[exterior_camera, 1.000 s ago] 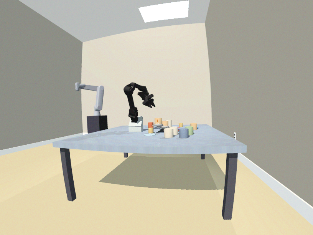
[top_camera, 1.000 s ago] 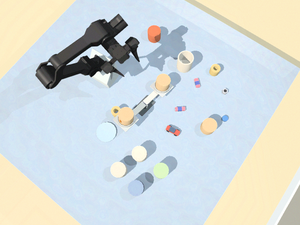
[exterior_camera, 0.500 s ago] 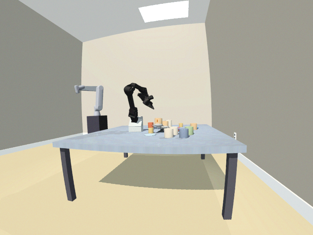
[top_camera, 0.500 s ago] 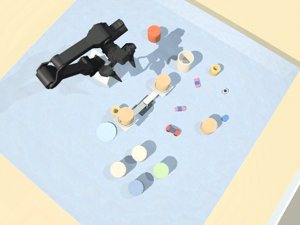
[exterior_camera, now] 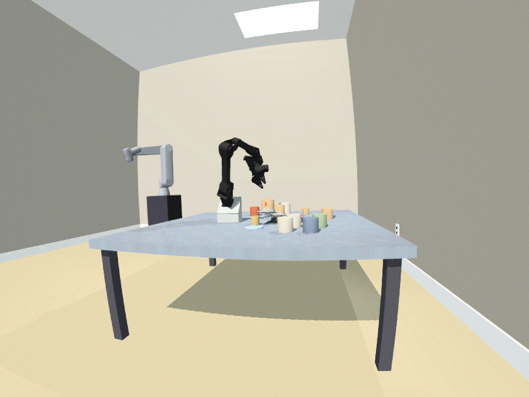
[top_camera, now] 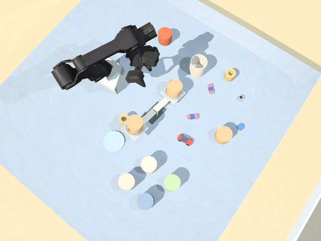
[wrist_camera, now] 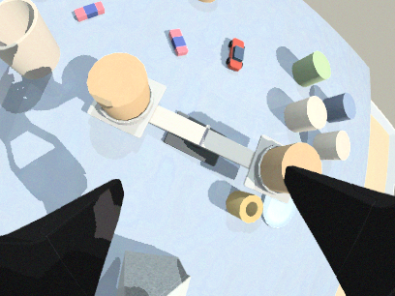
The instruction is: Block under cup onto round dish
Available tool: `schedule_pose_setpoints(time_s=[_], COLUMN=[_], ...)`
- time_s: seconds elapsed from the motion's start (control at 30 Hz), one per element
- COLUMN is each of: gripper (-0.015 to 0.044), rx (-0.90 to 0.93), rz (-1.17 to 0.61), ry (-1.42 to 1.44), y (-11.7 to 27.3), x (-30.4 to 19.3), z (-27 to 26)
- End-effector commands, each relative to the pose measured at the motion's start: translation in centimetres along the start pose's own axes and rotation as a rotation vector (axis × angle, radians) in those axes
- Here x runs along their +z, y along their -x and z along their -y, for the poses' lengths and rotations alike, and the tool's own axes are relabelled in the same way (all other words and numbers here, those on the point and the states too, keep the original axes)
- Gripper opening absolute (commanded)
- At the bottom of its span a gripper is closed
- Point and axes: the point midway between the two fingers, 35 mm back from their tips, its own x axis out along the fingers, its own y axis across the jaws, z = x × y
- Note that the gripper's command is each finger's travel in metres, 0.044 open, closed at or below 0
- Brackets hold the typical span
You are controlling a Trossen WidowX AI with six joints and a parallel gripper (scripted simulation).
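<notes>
Two orange cups stand upside down on the pans of the balance [top_camera: 160,104] [wrist_camera: 227,147]. The cup near the dish [top_camera: 134,124] [exterior_camera: 271,204] [wrist_camera: 302,155] has a small orange mark and sits higher in the exterior view. The far cup [top_camera: 174,86] [exterior_camera: 279,208] [wrist_camera: 117,79] sits lower, so the beam tilts down at its end. No block shows. The pale blue round dish [top_camera: 113,141] [exterior_camera: 253,227] [wrist_camera: 278,212] has nothing on it. My gripper [top_camera: 146,77] [exterior_camera: 263,185] [wrist_camera: 205,181] is open and empty, high above the table on the arm-base side of the balance.
A yellow tube [top_camera: 121,121] [wrist_camera: 235,207] stands close beside the dish-side pan. A tall cream cup [top_camera: 197,71] [wrist_camera: 45,55] stands beyond the far cup. A red cylinder [top_camera: 165,37] stands near the arm. A red toy car [top_camera: 185,139], a third orange cup [top_camera: 223,135] and several cylinders are farther off.
</notes>
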Motion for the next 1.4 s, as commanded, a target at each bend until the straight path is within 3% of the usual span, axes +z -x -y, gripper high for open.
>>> schedule_pose_setpoints(time_s=[0.0, 0.53, 1.03, 1.37], gripper=[0.0440, 0.0440, 0.0440, 0.0440], rx=[0.034, 0.229, 0.464, 0.474], rz=[-0.039, -0.187, -0.185, -0.182], ry=[0.088, 0.523, 0.953, 0.971], y=[-0.6, -5.9, -11.1, -12.7], x=[1.0, 5.3, 8.0, 7.6], z=[-0.6, -3.2, -5.8, -6.3])
